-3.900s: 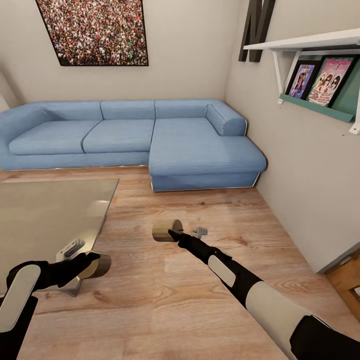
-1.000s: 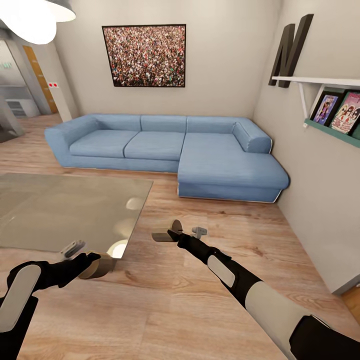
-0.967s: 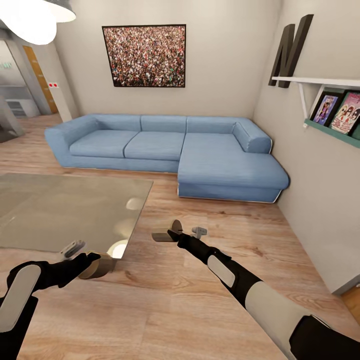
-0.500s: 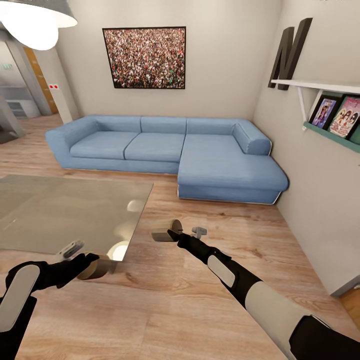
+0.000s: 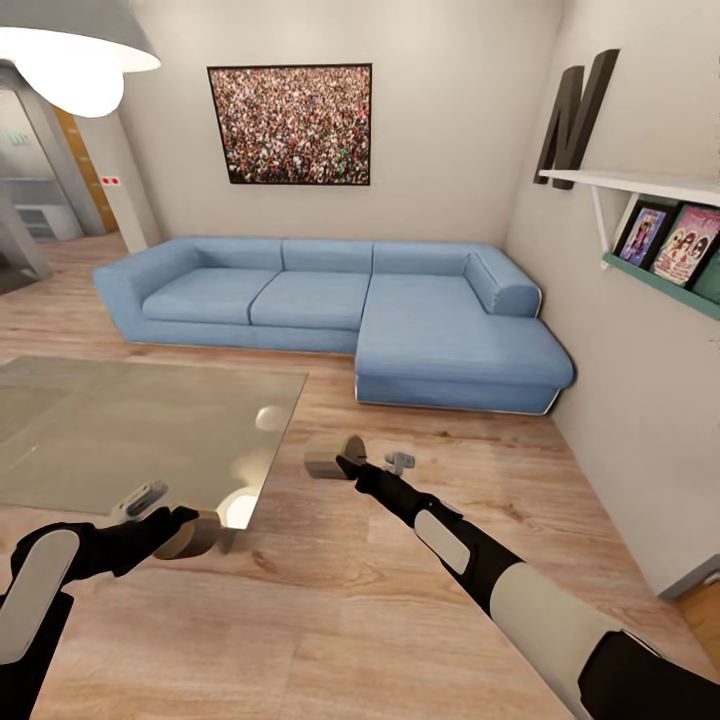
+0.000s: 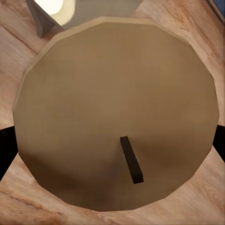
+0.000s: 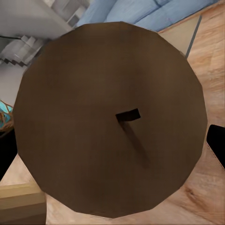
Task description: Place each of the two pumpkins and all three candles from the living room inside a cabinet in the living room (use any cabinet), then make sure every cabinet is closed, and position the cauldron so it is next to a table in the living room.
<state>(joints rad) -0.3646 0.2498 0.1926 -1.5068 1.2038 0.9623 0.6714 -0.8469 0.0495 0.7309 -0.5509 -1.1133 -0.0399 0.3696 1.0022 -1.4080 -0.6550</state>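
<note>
Each of my grippers holds one beige-grey candle. In the head view the left gripper (image 5: 172, 522) is shut on a candle (image 5: 192, 536) just off the near corner of the low pale grey table (image 5: 120, 430). My right gripper (image 5: 352, 464) is shut on the second candle (image 5: 328, 454), held over the wood floor to the right of the table. The left wrist view looks at the flat top and wick of its candle (image 6: 115, 112). The right wrist view does the same with its candle (image 7: 110, 119), in shadow. The pumpkins, cabinet and cauldron are out of view.
A blue corner sofa (image 5: 400, 310) stands along the far wall. On the right wall hangs a white shelf (image 5: 640, 185) with pictures. A pendant lamp (image 5: 70, 55) hangs at upper left. Bare wood floor (image 5: 330, 600) lies between table, sofa and right wall.
The head camera has swung left and tilted up, bringing the lamp and hallway into view. Both arms keep their pose with the candles still held.
</note>
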